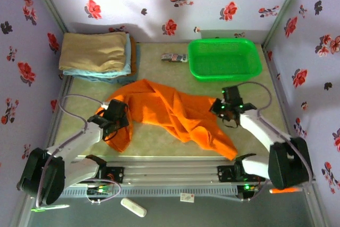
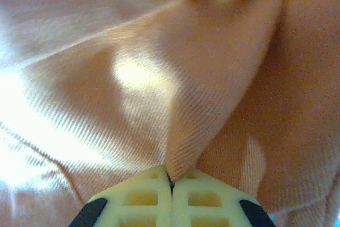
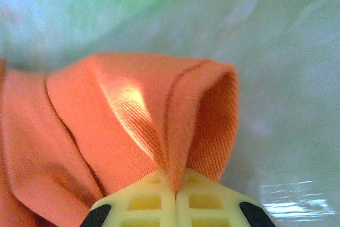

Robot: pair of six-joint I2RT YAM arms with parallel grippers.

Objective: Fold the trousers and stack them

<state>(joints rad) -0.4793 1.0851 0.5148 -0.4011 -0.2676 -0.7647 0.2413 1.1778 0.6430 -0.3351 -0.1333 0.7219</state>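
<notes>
The bright orange trousers [image 1: 170, 111] lie crumpled across the middle of the table, one leg trailing toward the near right. My left gripper [image 1: 113, 114] sits at their left end and is shut, pinching a fold of the orange cloth [image 2: 207, 104] between its yellow fingertips [image 2: 146, 195]. At the right side my right gripper [image 1: 224, 108] is shut too, with a hemmed edge of the trousers [image 3: 159, 115] clamped between its fingertips [image 3: 204, 198].
A stack of folded cloths, tan [image 1: 94, 50] on top of light blue [image 1: 114, 73], lies at the back left. A green basket [image 1: 224, 58] stands at the back right, with a small patterned object [image 1: 174, 57] beside it. Flowered walls enclose the table.
</notes>
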